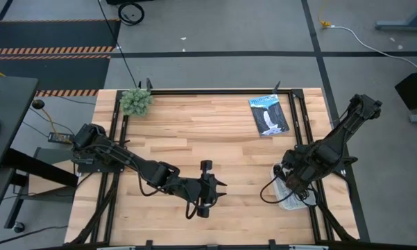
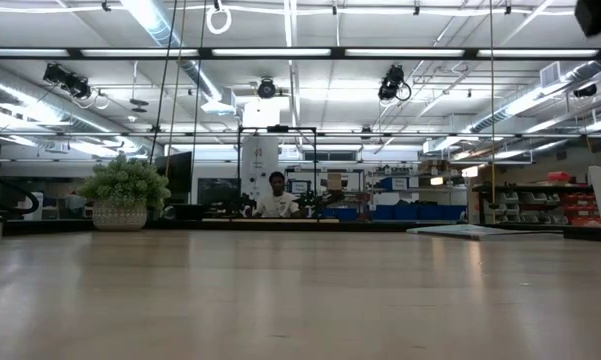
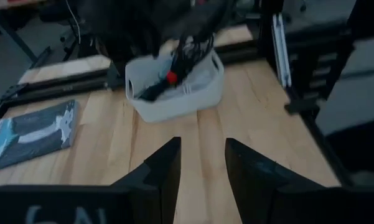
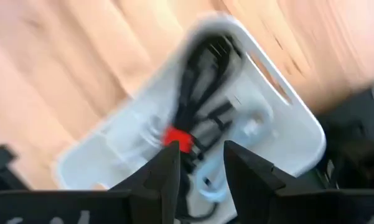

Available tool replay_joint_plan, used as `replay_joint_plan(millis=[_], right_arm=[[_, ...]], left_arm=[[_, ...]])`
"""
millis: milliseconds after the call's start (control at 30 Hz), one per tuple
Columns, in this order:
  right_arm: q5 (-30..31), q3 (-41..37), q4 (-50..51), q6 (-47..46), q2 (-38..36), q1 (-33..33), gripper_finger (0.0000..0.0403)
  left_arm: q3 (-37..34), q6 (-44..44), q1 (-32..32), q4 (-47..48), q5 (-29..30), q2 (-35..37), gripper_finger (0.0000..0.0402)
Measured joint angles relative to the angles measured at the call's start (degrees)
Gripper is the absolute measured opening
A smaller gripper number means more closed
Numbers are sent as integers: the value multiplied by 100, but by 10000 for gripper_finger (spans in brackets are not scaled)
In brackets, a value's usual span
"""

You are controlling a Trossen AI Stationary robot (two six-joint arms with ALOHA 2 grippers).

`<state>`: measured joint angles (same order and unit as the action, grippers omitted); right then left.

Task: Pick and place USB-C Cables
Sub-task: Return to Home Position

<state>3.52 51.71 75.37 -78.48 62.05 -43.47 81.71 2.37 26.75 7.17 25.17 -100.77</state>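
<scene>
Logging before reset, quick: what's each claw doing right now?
Left claw: open, empty.
Right claw: open, empty, above the tray.

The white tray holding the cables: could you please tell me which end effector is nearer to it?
Right. The right end effector hangs above the white tray; the left end effector is apart from it, near the middle of the table, pointing toward it.

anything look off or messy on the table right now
Mostly tidy. The cables lie bunched in the white tray, under the right gripper. In the high view a thin black loop curves out past the tray's rim above the table; it is the right gripper's own wiring. The left gripper hangs empty mid-table.
</scene>
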Motion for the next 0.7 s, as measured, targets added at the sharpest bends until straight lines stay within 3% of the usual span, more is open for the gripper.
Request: replay_joint_plan(millis=[200, 333, 467, 700], right_arm=[[1213, 469, -338, 1122, -173, -518, 130], [2228, 384, -1096, 1883, -659, -722, 129], [2685, 31, -2057, 2711, -1179, -779, 119], [3342, -939, -3858, 3688, -1728, -778, 89]], left_arm=[[-2, 95, 96, 1585, -7, 660, 133], [-45, 211, 114, 2026, -38, 1177, 132], [-243, -2, 51, 1842, -312, 1541, 132], [-1590, -150, -284, -180, -1105, 1651, 132]])
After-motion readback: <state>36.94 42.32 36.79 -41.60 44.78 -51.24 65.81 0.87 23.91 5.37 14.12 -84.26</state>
